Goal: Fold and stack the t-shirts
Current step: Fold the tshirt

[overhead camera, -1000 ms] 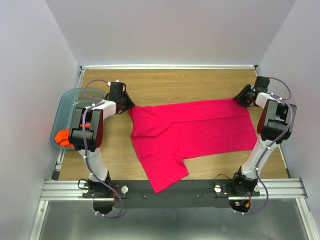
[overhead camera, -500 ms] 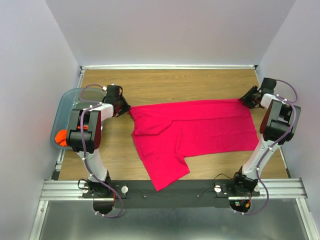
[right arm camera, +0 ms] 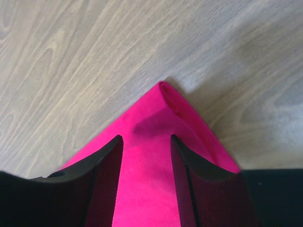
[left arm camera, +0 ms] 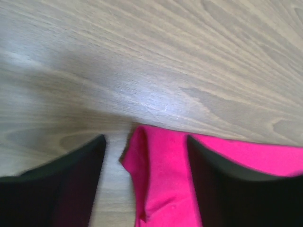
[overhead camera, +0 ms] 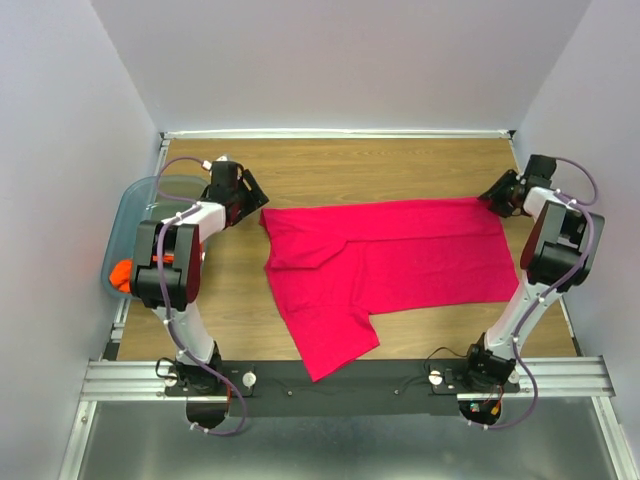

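A magenta-pink t-shirt [overhead camera: 400, 255] lies spread flat across the wooden table, one sleeve pointing toward the near edge. My left gripper [overhead camera: 254, 193] hovers at its far left corner. In the left wrist view this gripper [left arm camera: 146, 138] is wide open, with the pink corner [left arm camera: 158, 179] loose on the wood between the fingers. My right gripper [overhead camera: 494, 197] is at the far right corner. In the right wrist view its jaws [right arm camera: 145, 137] stand apart over the pink cloth [right arm camera: 147, 189], which lies flat beneath them. An orange t-shirt [overhead camera: 122, 273] lies bunched in the bin.
A translucent blue-grey bin [overhead camera: 135, 205] sits off the table's left edge, behind the left arm. Grey walls close in the back and both sides. The black rail [overhead camera: 330, 380] with the arm bases runs along the near edge.
The left gripper shut on the shirt's left corner, then opened wide and let it go. The right gripper drew the right corner outward, and its jaws widened slightly. The shirt's far edge now lies straighter.
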Tool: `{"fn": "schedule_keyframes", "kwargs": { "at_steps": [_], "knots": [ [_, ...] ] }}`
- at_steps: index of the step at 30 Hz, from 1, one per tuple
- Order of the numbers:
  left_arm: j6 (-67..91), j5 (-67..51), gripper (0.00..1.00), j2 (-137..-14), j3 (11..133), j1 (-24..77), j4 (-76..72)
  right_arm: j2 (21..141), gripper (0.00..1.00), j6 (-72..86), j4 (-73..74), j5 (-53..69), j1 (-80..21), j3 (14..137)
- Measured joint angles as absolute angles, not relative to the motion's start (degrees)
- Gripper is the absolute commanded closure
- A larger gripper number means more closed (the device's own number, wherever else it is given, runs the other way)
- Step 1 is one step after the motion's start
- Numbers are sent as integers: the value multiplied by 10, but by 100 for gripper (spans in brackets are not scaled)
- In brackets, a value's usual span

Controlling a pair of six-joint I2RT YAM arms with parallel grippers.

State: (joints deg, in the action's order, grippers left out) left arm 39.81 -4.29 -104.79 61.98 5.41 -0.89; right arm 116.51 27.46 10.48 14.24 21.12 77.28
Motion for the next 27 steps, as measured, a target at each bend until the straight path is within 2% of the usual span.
{"fn": "schedule_keyframes", "kwargs": {
  "at_steps": [2,8,11,14,16,17,19,21,27],
  "knots": [
    [391,-29,12,-1032,620,56,1,1149,43,272,110,143,211,766],
    [339,52,12,-954,633,99,61,1044,42,269,135,135,179,756],
    [298,113,18,-911,646,189,86,981,41,269,134,132,129,745],
    [267,169,20,-874,641,294,109,932,36,269,132,134,74,718],
    [255,197,22,-859,629,349,127,910,29,269,136,139,47,695],
    [251,216,23,-856,624,381,137,897,20,268,136,141,29,677],
    [245,249,25,-859,616,422,162,882,12,264,144,143,10,650],
    [240,277,34,-872,613,468,182,867,11,266,152,145,-11,620],
    [209,311,38,-948,614,545,203,818,11,267,176,147,-36,547]
  ]
}}
